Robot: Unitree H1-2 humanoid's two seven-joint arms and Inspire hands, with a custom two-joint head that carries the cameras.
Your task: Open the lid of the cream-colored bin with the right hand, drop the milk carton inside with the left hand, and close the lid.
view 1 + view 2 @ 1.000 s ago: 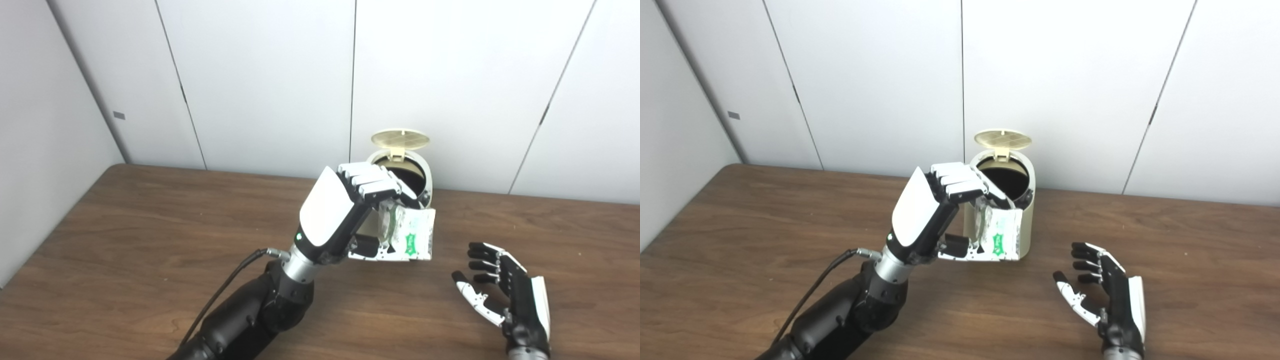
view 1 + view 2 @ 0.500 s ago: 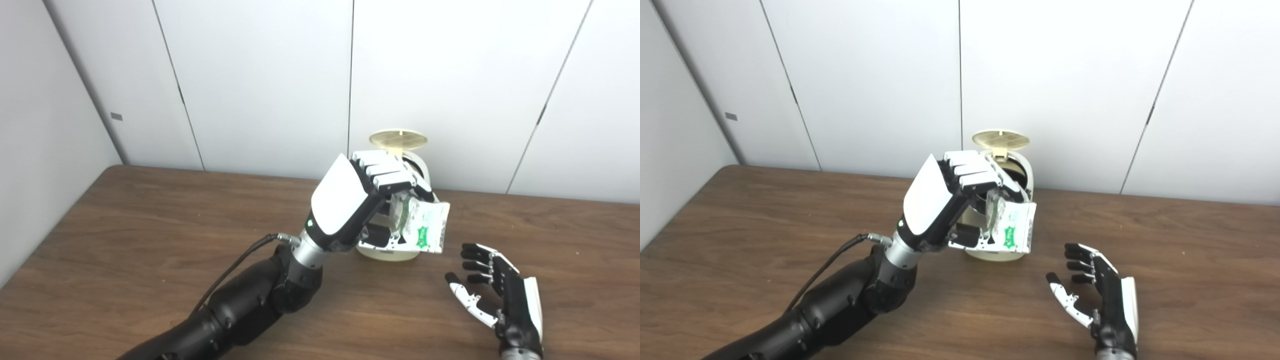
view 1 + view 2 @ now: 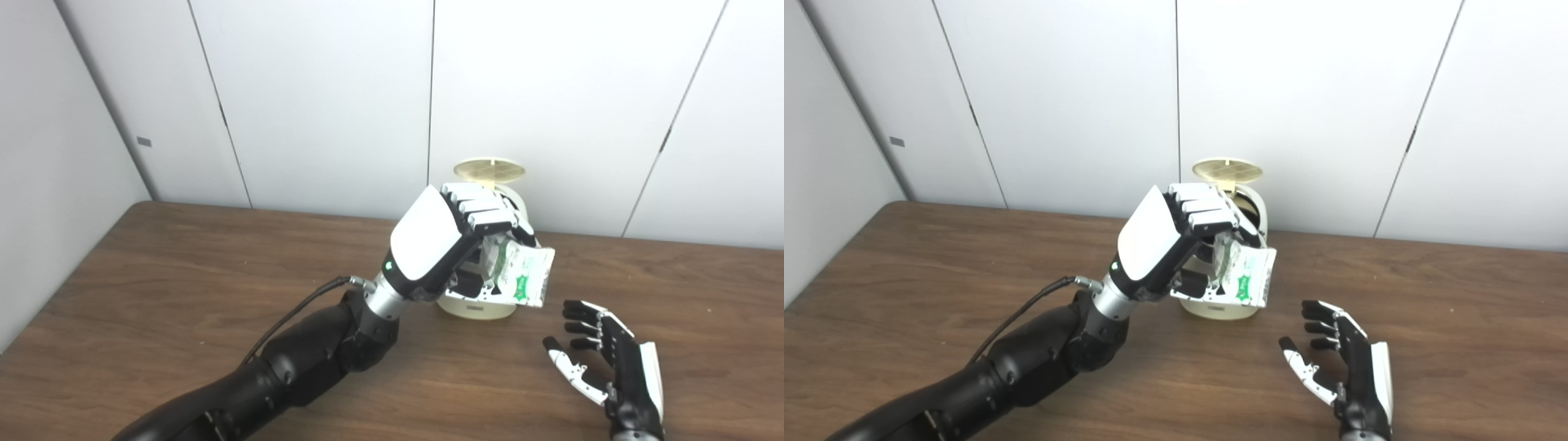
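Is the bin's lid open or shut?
Open: the round lid stands up behind the bin, above the left hand holding the carton.

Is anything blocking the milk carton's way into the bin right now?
Nothing visible does. The lid stands open behind the bin. The left hand, shut on the milk carton, holds it in front of the bin's top. The right hand lies open on the table, off to the side.

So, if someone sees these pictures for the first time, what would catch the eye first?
Probably the left hand, raised mid-table and shut on a crumpled milk carton, held just in front of the cream bin near the wall. The bin's round lid stands open above it. The right hand waits open, low on the wooden table.
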